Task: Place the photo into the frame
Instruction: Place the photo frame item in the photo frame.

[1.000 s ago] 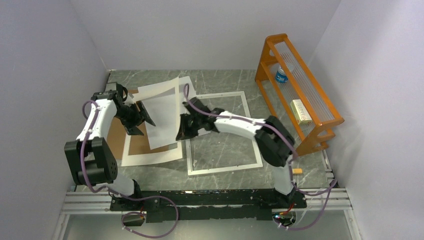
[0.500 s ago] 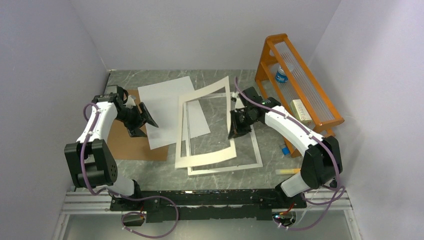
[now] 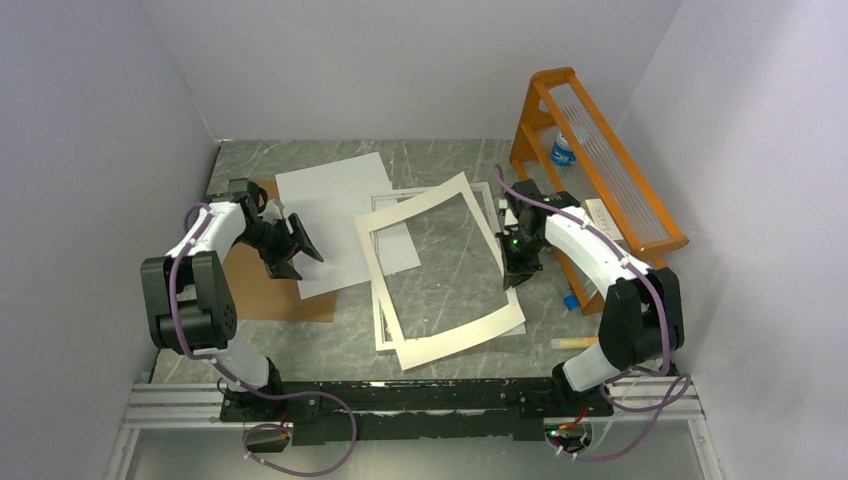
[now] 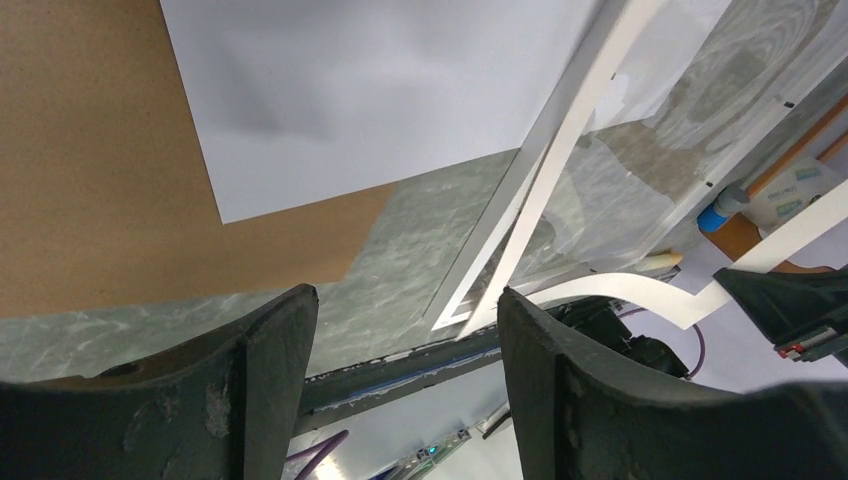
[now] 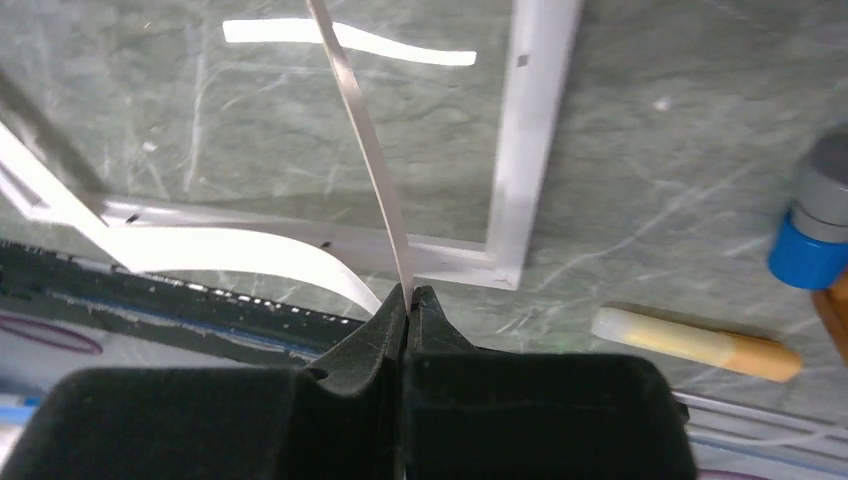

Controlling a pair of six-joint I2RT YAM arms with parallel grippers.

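Note:
The photo lies white side up at the back left, partly on the brown backing board. The frame lies flat mid-table, its narrow white border showing in the right wrist view. A white card mat lies skewed over the frame. My right gripper is shut on the mat's right edge, and the thin card runs up from the closed tips. My left gripper hangs open and holds nothing at the photo's left edge.
An orange rack stands along the right side with a bottle and a small box in it. A glue stick lies near the right arm's base, and a blue-capped item sits by the rack.
My right arm has carried the mat from the backing board on the left across to the right and down over the frame. The left gripper stayed open and shifted slightly.

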